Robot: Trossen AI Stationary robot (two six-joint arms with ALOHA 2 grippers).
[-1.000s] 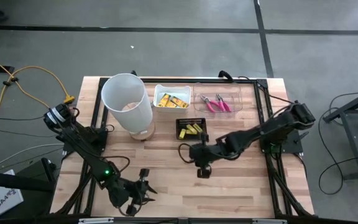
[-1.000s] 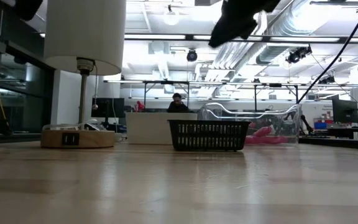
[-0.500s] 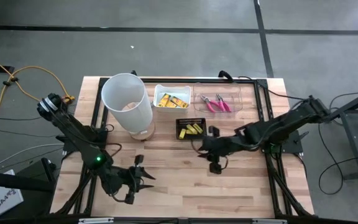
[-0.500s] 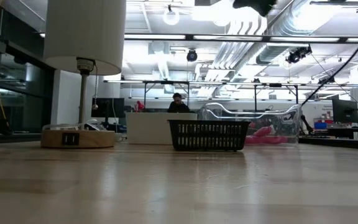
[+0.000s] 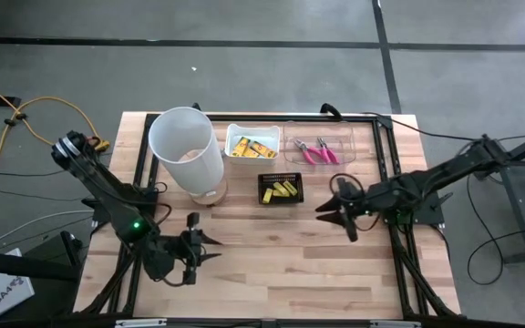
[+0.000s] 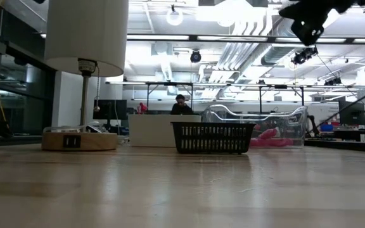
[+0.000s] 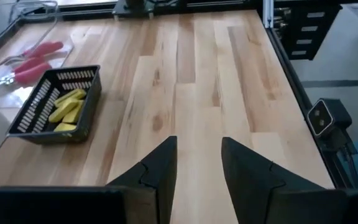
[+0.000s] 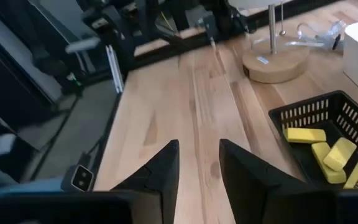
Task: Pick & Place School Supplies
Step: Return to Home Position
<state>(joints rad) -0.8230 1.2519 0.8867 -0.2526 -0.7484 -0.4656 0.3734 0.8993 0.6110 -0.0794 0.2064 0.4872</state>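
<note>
Several small yellow blocks (image 5: pixel 282 189) lie in a black mesh basket (image 5: pixel 268 179) near the table's middle. They also show in the left wrist view, yellow blocks (image 7: pixel 67 107), and the right wrist view, yellow blocks (image 8: pixel 323 152). Yellow packets (image 5: pixel 251 146) sit in a white box. Two pink-handled tools (image 5: pixel 317 151) lie in a clear tray; in the left wrist view they are pink tools (image 7: pixel 35 57). My left gripper (image 5: pixel 200 249) hovers open over the near left of the table. My right gripper (image 5: pixel 329 206) hangs open, right of the basket.
A tall white cylinder (image 5: pixel 186 150) stands on a round wooden base (image 6: pixel 79 140) at the far left. The white box (image 5: pixel 232 133), the clear tray (image 5: pixel 346 144) and the basket line the far side. Bare wood (image 5: pixel 281 264) spreads across the near half. A person sits beyond the table.
My right gripper has swung from the table's middle toward the right and far edges, and has risen in the low view. My left gripper has moved from the near edge toward the far edge. No object has moved.
</note>
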